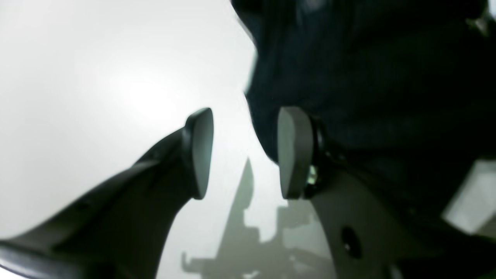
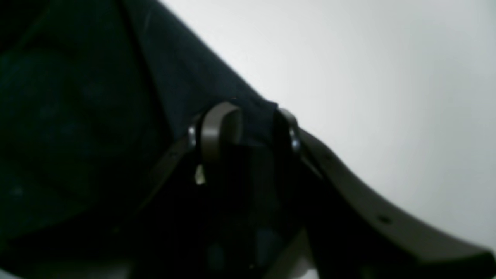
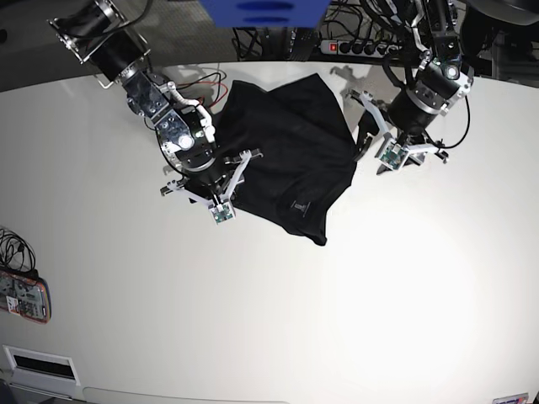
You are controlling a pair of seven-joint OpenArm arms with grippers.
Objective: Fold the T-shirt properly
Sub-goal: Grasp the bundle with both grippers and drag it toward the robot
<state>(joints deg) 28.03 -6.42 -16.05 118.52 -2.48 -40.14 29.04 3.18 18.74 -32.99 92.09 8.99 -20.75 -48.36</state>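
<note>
The T-shirt (image 3: 286,160) lies crumpled near the table's (image 3: 379,295) far edge, between the two arms. The right gripper (image 2: 248,124) hovers part open over the edge of its black cloth. The left gripper (image 1: 244,153) stands released, one pad (image 1: 294,151) just beside the cloth's edge. A small pale label shows on the shirt's near part.

Nothing can be read; the small pale label mark (image 3: 298,206) on the T-shirt (image 3: 286,160) is too tiny.
</note>
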